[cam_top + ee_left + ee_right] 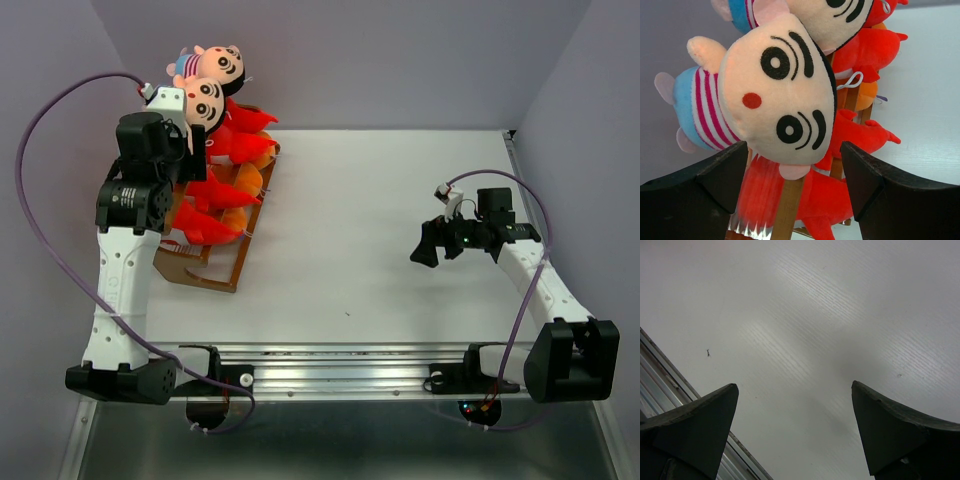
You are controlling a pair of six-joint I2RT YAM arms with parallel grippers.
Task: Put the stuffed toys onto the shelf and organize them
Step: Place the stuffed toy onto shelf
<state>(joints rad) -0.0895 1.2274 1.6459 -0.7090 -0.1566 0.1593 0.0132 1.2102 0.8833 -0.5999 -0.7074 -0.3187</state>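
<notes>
Sideways atop the wooden shelf (225, 272) at the white table's (380, 220) left edge, a peach-faced doll lies with its striped body toward the lilac wall, face toward the left gripper (794, 150), whose jaws stand wide, holding nothing. The right gripper (795, 390) hangs spread and empty above the tabletop.

No writing, label or number can be read (in any view).

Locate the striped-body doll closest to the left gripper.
The doll sits far left in the top view, at the far end of the shelf, in front of the second doll and ahead of the open left gripper.
</notes>
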